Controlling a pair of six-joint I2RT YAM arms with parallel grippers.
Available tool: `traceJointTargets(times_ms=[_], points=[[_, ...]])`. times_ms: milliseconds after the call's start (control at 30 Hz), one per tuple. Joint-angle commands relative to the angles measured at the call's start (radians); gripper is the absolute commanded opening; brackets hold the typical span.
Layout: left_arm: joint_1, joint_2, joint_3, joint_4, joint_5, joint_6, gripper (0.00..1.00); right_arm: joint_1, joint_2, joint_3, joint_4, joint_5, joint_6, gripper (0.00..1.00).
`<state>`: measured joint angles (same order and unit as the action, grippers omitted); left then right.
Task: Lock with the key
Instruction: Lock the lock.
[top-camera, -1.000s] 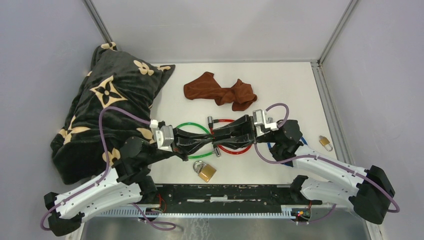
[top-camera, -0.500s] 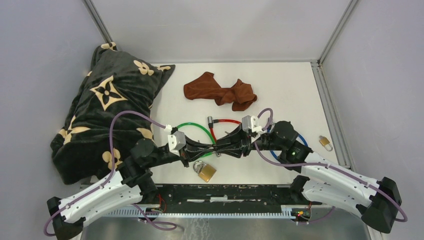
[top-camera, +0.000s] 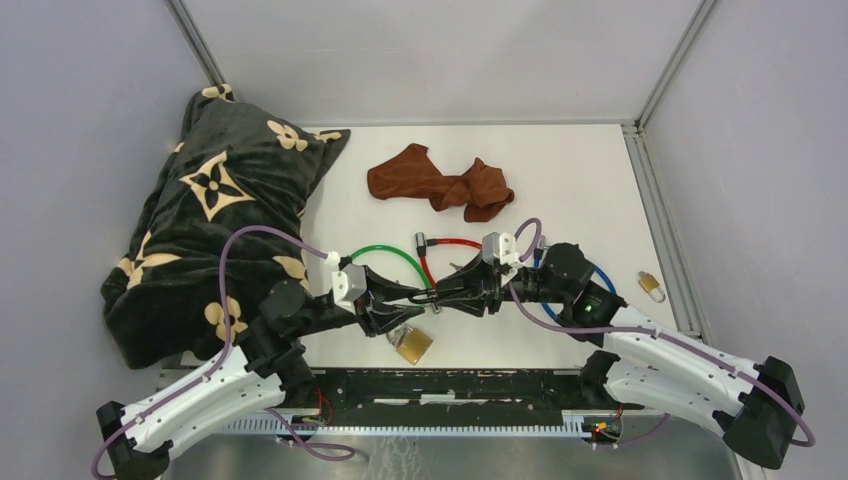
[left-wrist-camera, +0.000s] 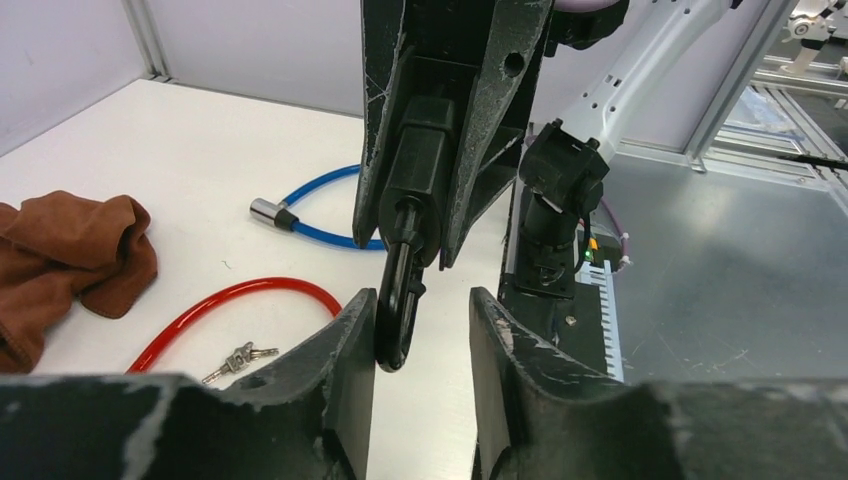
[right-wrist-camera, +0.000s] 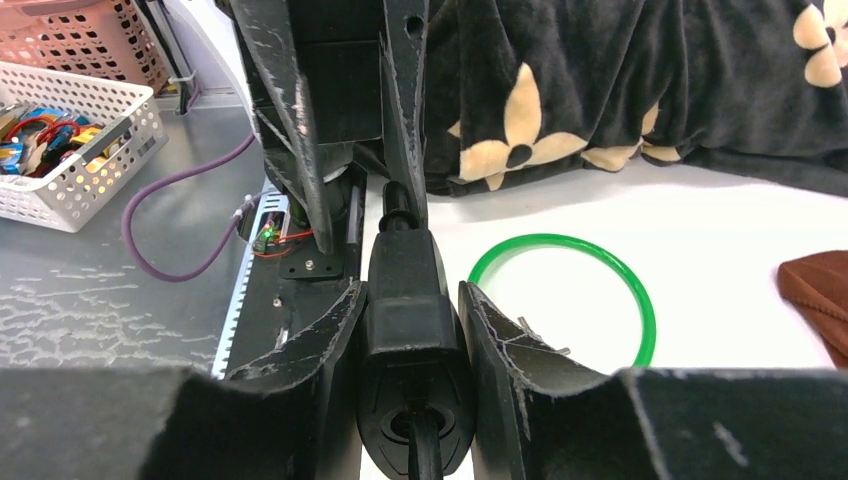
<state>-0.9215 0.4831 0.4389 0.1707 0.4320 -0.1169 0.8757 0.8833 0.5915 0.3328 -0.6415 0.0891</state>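
My L gripper (left-wrist-camera: 422, 308) is open: fingers apart, black key (left-wrist-camera: 397, 310) between them, close against one finger w/ a gap on the other side. Key sticks out of the black lock body (right-wrist-camera: 412, 335), near table front, just behind the brass padlock (top-camera: 411, 343). My R gripper (right-wrist-camera: 412, 292) clamps that body on both sides.

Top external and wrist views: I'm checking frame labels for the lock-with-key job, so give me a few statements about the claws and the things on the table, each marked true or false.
1. The right claw is clamped on the black lock body. True.
2. The left claw is shut tight on the key. False: its fingers stand apart, with the key between them.
3. The brass padlock lies on the brown cloth. False: it lies on the bare table near the front edge, apart from the cloth.
4. A green cable lies on the table near the dark blanket. True.
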Motion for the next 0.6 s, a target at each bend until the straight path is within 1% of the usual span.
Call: traceJointTargets(times_ms=[0, 133, 267, 433, 567], points=[[0.007, -0.023, -0.007, 0.095, 0.022, -0.068, 0.46, -0.015, -0.006, 0.003, 0.08, 0.064, 0.013, 0.0], [0.011, -0.02, -0.022, 0.111, 0.019, -0.075, 0.53, -0.015, 0.003, 0.004, 0.101, 0.04, 0.03, 0.0], [0.011, 0.005, -0.042, 0.143, 0.013, -0.088, 0.57, -0.015, 0.014, 0.009, 0.13, 0.006, 0.049, 0.0], [0.01, 0.035, -0.057, 0.165, 0.016, -0.092, 0.57, -0.015, 0.022, 0.011, 0.147, -0.017, 0.063, 0.0], [0.01, 0.042, -0.062, 0.135, 0.016, -0.086, 0.49, -0.014, 0.019, 0.011, 0.15, -0.021, 0.063, 0.0]])
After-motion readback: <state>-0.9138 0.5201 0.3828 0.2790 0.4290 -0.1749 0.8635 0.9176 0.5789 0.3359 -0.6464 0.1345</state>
